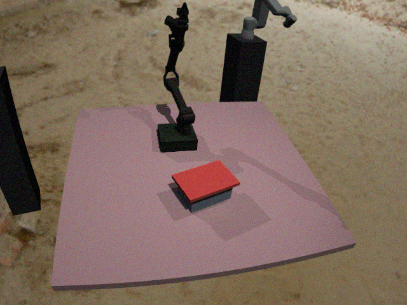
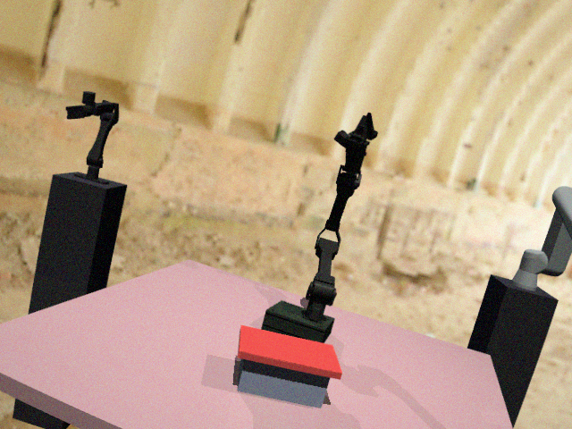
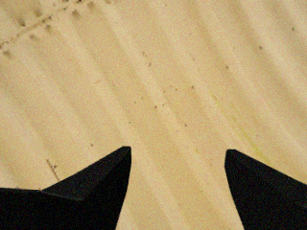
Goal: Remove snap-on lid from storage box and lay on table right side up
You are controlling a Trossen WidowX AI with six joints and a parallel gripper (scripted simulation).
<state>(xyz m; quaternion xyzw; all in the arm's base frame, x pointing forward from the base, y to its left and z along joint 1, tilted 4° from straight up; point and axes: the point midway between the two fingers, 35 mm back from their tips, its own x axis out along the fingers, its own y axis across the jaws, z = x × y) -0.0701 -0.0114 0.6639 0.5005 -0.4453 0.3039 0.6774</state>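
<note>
The storage box (image 1: 212,201) (image 2: 279,386) is grey-blue and stands near the middle of the pink table (image 1: 108,197) (image 2: 115,341). Its red lid (image 1: 205,180) (image 2: 289,350) sits flat on top of it. My arm stands upright on its black base (image 1: 177,138) (image 2: 298,321) behind the box. My gripper (image 1: 184,7) (image 2: 366,121) (image 3: 177,155) points up, high above the table and far from the lid. Its two dark fingers are apart with nothing between them; the wrist view shows only the pale ribbed ceiling.
Black pillars with camera arms stand off the table: one behind it (image 1: 242,67) (image 2: 515,341), one at the left (image 1: 14,154) (image 2: 76,239).
</note>
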